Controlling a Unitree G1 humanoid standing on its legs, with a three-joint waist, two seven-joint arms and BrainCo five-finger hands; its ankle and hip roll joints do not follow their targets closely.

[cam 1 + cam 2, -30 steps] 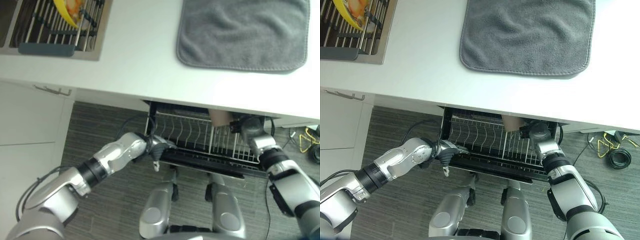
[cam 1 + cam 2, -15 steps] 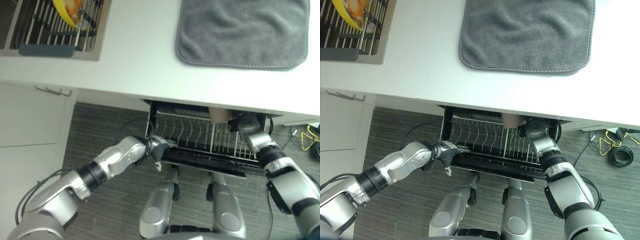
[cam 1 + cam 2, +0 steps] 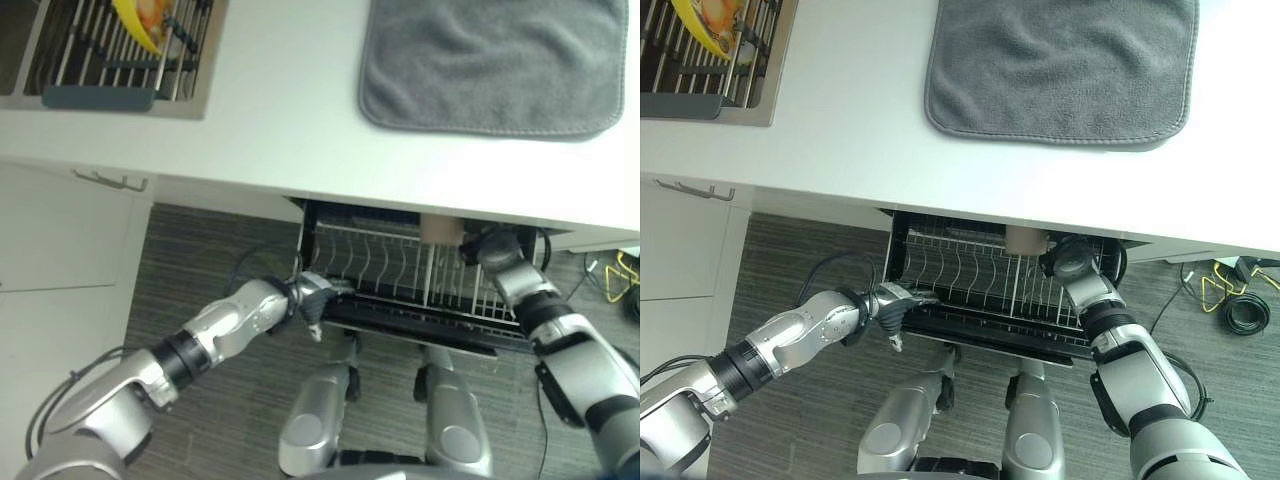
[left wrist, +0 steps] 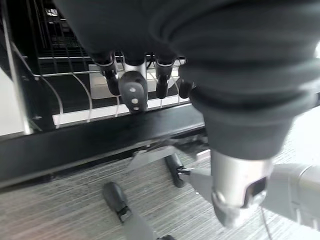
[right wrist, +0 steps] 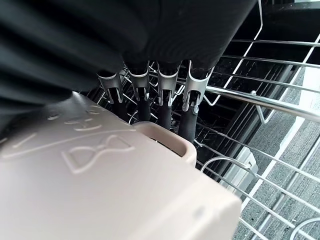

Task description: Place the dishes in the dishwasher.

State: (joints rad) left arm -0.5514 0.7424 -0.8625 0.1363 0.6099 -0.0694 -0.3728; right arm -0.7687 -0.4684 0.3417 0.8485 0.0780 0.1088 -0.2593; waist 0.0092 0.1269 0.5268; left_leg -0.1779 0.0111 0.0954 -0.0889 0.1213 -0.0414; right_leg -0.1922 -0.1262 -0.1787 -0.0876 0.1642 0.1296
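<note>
With the right hand [image 5: 165,95] curled around the beige dish [image 5: 100,185] over the rack [image 3: 970,275] and the left hand [image 3: 895,303] open at the rack's near-left rim, early release may jam the dish between wires.

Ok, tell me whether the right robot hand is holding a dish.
Yes, the right robot hand has its fingers curled round a beige dish over the rack.
</note>
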